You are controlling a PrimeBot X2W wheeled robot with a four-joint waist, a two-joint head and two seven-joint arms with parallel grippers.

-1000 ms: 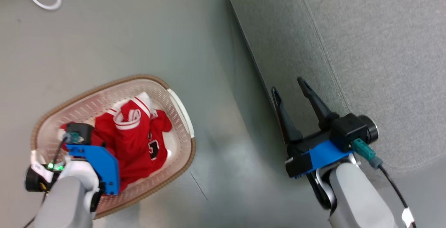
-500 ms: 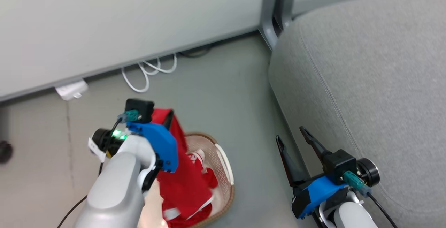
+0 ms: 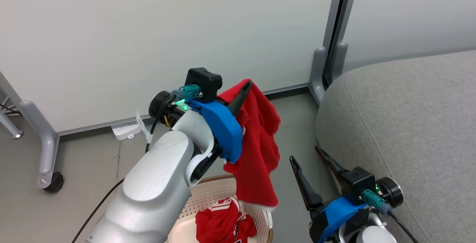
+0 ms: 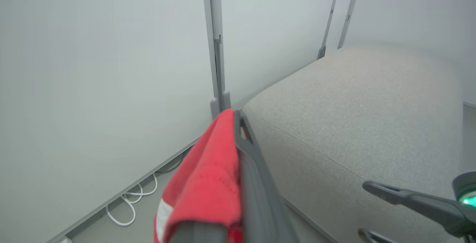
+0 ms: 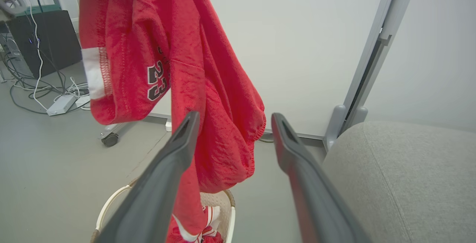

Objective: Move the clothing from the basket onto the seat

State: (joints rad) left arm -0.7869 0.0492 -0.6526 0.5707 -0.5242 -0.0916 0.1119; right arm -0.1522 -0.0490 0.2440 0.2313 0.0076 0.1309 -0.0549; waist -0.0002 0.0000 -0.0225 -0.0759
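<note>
My left gripper (image 3: 243, 91) is shut on a bright red garment (image 3: 258, 150) that hangs in the air over the basket (image 3: 215, 195), left of the grey sofa (image 3: 409, 124). The right wrist view shows the number 23 and a white band on this garment (image 5: 208, 68). A second red piece with white stripes (image 3: 223, 224) lies in the basket. The right gripper (image 3: 305, 154) stands open and empty, low between the basket and the sofa's side. In the left wrist view the red cloth (image 4: 208, 183) sits pinched along my fingers, with the sofa (image 4: 353, 105) beyond.
White wall panels with a grey divider post (image 3: 334, 31) stand behind. A wheeled grey leg (image 3: 48, 154) and a white power strip (image 3: 124, 130) sit at the left, white cable loops (image 4: 130, 206) along the wall, a black box with cables (image 5: 44, 38) further left.
The head camera has tilted up. My left gripper has lifted the red garment out of the basket, higher and toward the sofa. The right gripper stays open but has also moved higher.
</note>
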